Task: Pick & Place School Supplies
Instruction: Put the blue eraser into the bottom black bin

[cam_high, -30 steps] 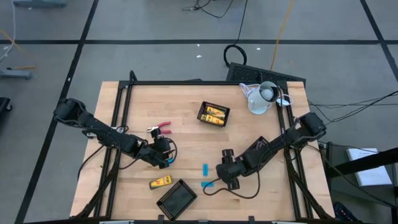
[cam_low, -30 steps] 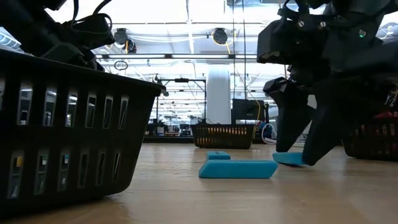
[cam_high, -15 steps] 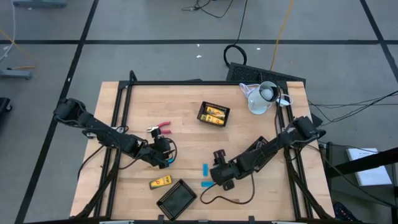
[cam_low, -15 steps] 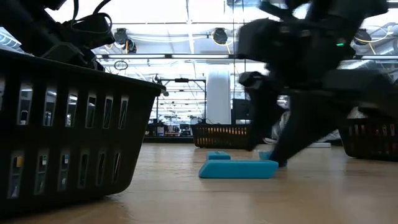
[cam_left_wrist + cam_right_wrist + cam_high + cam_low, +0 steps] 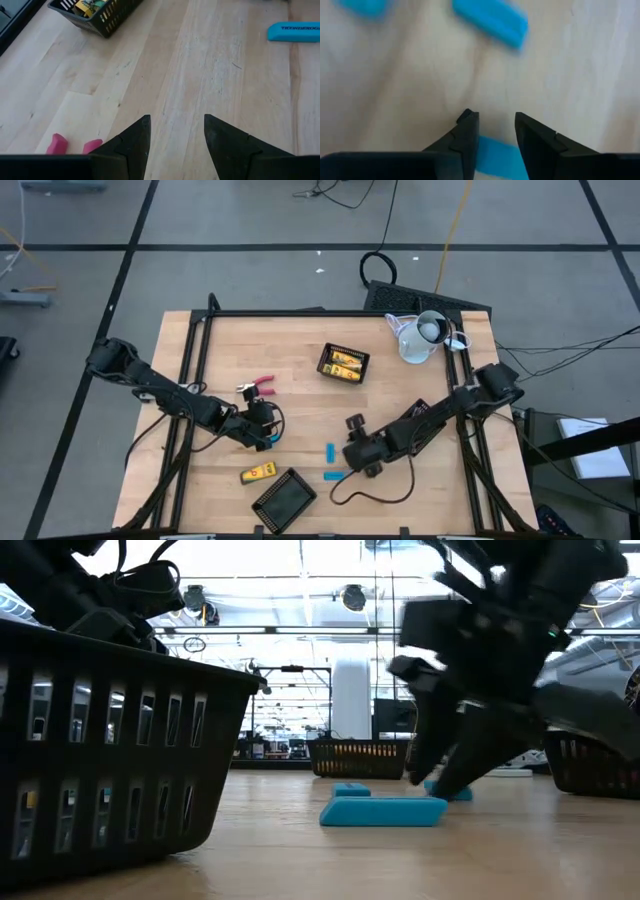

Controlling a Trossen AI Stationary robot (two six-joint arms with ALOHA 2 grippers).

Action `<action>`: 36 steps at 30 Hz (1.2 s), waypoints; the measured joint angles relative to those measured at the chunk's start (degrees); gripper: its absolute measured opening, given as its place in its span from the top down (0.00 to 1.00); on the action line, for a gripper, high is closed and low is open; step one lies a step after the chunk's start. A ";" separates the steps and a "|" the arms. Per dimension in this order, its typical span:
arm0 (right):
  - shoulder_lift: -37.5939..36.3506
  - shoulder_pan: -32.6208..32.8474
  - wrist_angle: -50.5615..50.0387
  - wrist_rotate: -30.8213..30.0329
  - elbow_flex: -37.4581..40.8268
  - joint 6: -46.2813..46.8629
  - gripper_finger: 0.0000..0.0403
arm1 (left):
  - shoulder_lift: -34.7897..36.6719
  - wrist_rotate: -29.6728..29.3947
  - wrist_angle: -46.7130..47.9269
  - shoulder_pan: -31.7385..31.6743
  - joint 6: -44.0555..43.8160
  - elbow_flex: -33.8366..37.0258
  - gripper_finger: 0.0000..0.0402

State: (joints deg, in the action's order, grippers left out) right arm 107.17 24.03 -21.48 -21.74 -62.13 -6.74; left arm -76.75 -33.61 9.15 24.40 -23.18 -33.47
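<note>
Right gripper [image 5: 352, 461], fingers apart and empty, is down at the table over one of the blue pieces [image 5: 333, 476] at lower centre, none yet grasped

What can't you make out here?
Right wrist view: the blue piece under the right gripper is cut off by its jaws.
Low view: the near basket hides what lies behind it.
Left wrist view: the pink handles are cut off by the left gripper.

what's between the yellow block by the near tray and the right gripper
In the high view, a blue piece lies between the yellow block and the right gripper.
</note>
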 joint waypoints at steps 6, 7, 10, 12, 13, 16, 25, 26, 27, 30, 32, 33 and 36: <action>-2.74 -0.61 -13.77 1.87 -3.94 2.81 0.58 | 0.00 0.00 0.01 0.00 0.00 0.00 0.53; -2.79 -0.85 -15.72 2.67 -4.55 3.21 0.55 | 0.00 0.00 0.00 0.00 0.00 0.00 0.53; -2.74 -1.23 -17.72 4.21 -5.09 4.55 0.46 | 0.00 0.00 0.04 0.00 0.00 0.00 0.53; -2.77 -2.17 -17.34 6.86 -5.14 6.89 0.42 | 0.00 0.00 0.04 0.00 -0.04 0.00 0.53; -2.77 -2.90 -17.18 8.29 -5.19 8.68 0.41 | 0.00 0.00 0.04 0.00 -0.06 0.00 0.53; -2.78 -4.89 -17.27 10.94 -5.29 13.43 0.39 | 0.00 0.00 0.04 0.00 0.00 0.00 0.53; -2.87 -8.65 -17.79 13.82 -5.31 18.28 0.39 | 0.00 0.02 0.07 0.00 0.44 0.00 0.53; -2.87 -8.97 -17.76 14.46 -5.31 18.95 0.39 | 0.00 0.02 0.08 0.00 0.45 0.00 0.53; -2.87 -9.22 -17.74 14.60 -5.31 19.60 0.39 | 0.00 0.02 0.09 0.00 0.52 0.00 0.53; -2.87 -10.01 -17.21 16.37 -5.31 21.14 0.40 | 0.00 0.02 0.11 0.00 0.52 0.00 0.53; -2.92 -10.32 -15.22 17.80 -4.96 22.02 0.42 | 0.00 0.02 0.13 0.00 0.52 0.00 0.53; -2.94 -10.52 -13.98 19.05 -4.70 22.41 0.43 | 0.00 0.02 0.11 0.00 0.50 0.00 0.53; -2.94 -10.60 -10.83 21.75 -3.87 23.71 0.46 | 0.00 0.02 0.10 0.00 0.21 0.00 0.53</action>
State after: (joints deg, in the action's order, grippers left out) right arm 104.22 13.43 -32.31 0.01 -66.00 16.97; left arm -76.75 -33.58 9.25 24.40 -22.97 -33.47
